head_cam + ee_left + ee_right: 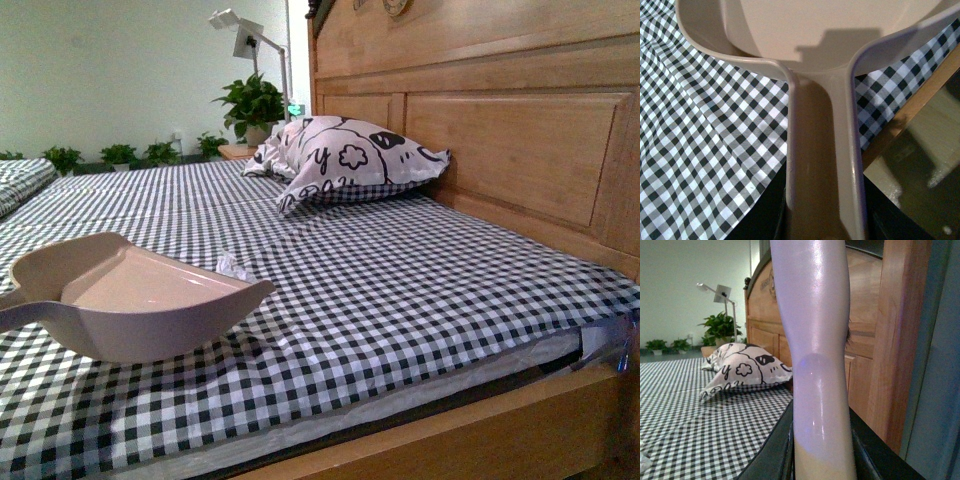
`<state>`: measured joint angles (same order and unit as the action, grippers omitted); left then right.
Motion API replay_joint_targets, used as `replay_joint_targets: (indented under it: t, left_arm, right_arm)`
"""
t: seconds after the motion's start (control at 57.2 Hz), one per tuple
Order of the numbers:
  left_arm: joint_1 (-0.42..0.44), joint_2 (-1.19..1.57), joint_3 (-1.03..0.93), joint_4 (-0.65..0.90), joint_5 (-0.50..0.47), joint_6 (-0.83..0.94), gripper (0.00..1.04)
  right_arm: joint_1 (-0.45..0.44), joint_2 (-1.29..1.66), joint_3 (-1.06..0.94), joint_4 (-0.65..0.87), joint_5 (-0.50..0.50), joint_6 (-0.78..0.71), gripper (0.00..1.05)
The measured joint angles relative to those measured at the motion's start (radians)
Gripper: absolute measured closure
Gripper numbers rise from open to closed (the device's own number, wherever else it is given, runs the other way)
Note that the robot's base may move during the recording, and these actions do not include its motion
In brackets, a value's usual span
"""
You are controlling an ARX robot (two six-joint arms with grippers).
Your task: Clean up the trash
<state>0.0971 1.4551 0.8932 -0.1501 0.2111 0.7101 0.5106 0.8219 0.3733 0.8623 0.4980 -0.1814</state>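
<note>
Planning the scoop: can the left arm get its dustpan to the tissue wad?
Probably yes: the trash lies on the checked sheet just beyond the dustpan rim, with nothing visible between them.

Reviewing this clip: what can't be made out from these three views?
1. Trash: front view, only its top shows; the dustpan hides the rest.
2. Pale handle in the right gripper: right wrist view, both ends cut off by the frame, so the tool is unknown.
3. Left gripper: left wrist view, only dark edges beside the dustpan handle; the bottom edge cuts off the rest.
4. Both arms: outside the front view.
</note>
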Motion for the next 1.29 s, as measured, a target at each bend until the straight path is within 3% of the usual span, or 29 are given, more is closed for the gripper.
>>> replay_joint_targets:
  t: [0.35,1.014,1.032,1.084,1.189,1.294]
  left_arm:
    - [0.015,0.168,0.082,0.059,0.006,0.048,0.78]
    - [0.015,0.254,0.134,0.005,-0.002,0.090,0.78]
    - [0.015,0.254,0.134,0.005,-0.002,0.090,0.78]
    - [0.015,0.254,0.134,0.005,-0.002,0.091,0.78]
    - [0.015,0.254,0.134,0.005,-0.002,0.091,0.78]
    - [0.015,0.255,0.134,0.005,-0.002,0.093,0.78]
  right_arm:
    - [0.000,0.000,0.000,0.000,0.000,0.000,0.84]
    - [0.000,0.000,0.001,-0.004,0.002,0.004,0.84]
    - [0.000,0.000,0.005,-0.024,0.010,0.016,0.84]
    - [-0.006,0.013,0.092,-0.285,0.015,0.101,0.84]
    - [-0.070,0.144,0.390,-0.891,-0.153,0.227,0.84]
    - [-0.132,0.344,0.550,-1.067,-0.303,0.232,0.84]
